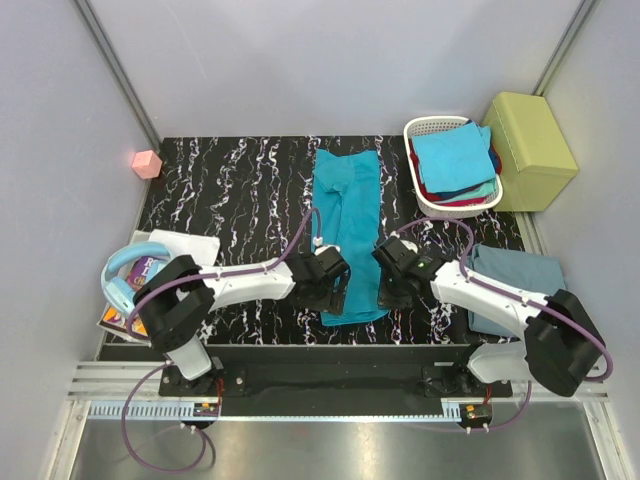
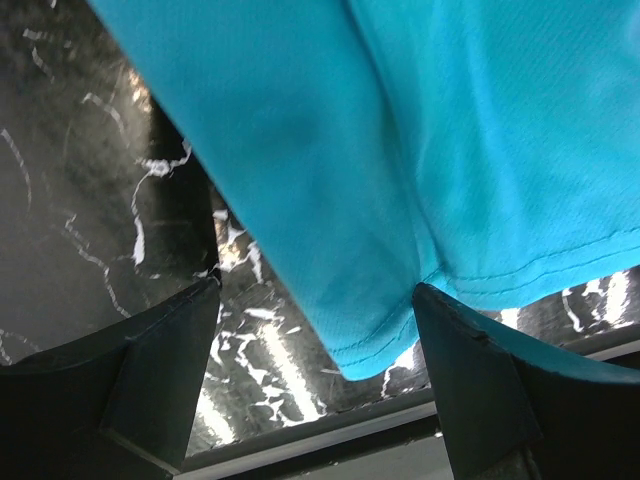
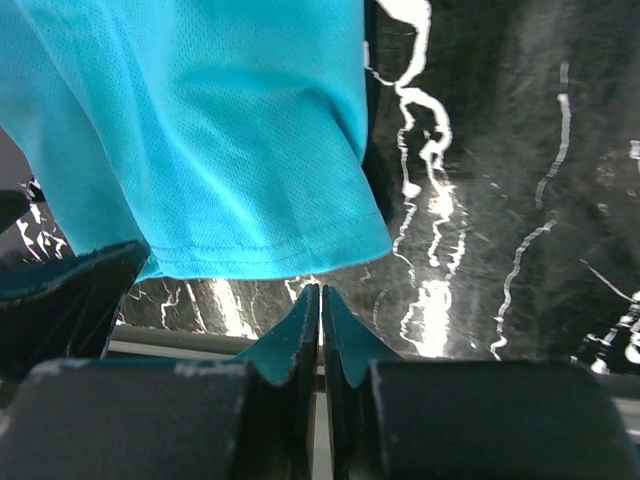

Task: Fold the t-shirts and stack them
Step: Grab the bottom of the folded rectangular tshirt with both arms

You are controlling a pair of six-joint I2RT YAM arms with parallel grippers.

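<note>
**Item 1:** long teal cloth t-shirt (image 1: 350, 200), folded lengthways into a narrow strip. Lies mid-table, far edge to nr edge, hem end by the arms

**Item 2:** L gripper (image 2: 317, 300). Jaws wide apart, astride the hem's left corner, nothing held

**Item 3:** R gripper (image 3: 320, 300). Jaws pressed together, tips right at the hem's right corner. No cloth seen between them, tho a nipped thread can't be ruled out

**Item 4:** black white-veined table (image 1: 230, 180), carries the lot

**Item 5:** dusty grey-blue folded t-shirt (image 1: 520, 280), nr right corner, well apart from the strip

**Item 6:** white slatted plastic basket (image 1: 432, 122), far right corner, w/ blue, teal & red shirts piled inside

**Risks, as I judge them from here:**
- R side prob. closed short of the hem, so a lift brings up nothing on that corner
- If L closes & lifts alone, the strip twists & the fold goes skew
- L may pinch the top layer only, so the layers part & the lengthways fold opens
- Hem sits close to the nr edge, so a drag toward the arms could pull it off the table
</note>
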